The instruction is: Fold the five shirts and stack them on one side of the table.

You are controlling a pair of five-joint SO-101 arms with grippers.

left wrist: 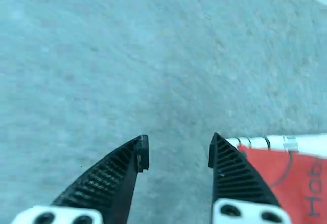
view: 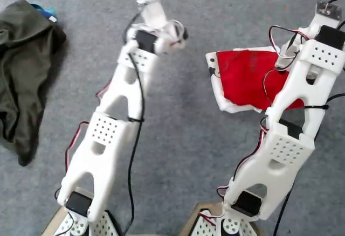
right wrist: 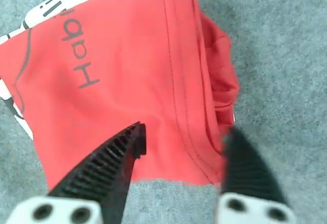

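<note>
Folding the red shirt seems underway: right gripper hovers over it, left gripper to its left, both claws apart (next, probably another fold).

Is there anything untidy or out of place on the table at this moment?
Yes. The olive shirt lies crumpled in a heap at the left edge of the table, unfolded. The red shirt sits askew, its fold uneven.

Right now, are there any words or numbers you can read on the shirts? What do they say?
Red shirt: dark letters printed on it, lying sideways and partly cut off, so no whole word can be read.
Dark green shirt: no print that I can make out.
Grey table cover: no text.
</note>
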